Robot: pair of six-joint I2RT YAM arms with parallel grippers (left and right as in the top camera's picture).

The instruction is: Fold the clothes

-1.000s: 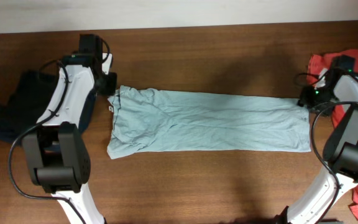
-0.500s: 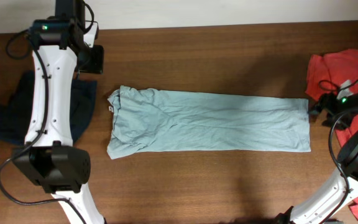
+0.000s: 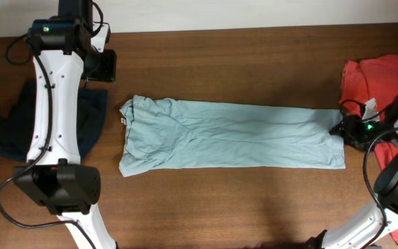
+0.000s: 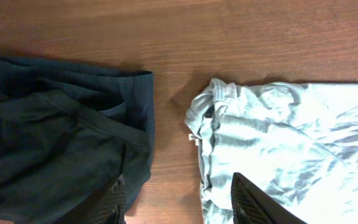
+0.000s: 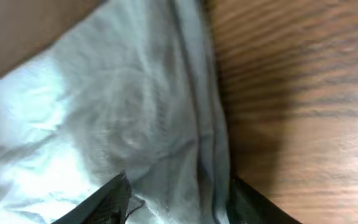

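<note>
Evidently strip-folded, T-shirt spans surface centre, set for end-fold; right fingers apart astride hem, left fingers apart, empty, near collar.

Wooden table: dark reddish-brown, with the grain running left to right in the overhead view, where it fills nearly the whole frame. A pale off-white strip runs along the top, beyond the table's far edge; wall or floor, can't tell. In the left wrist view the same tabletop shows fine horizontal grain and a faint sheen. In the right wrist view the tabletop takes the right side, grain close up, with a darker shadow band across the middle.
</note>
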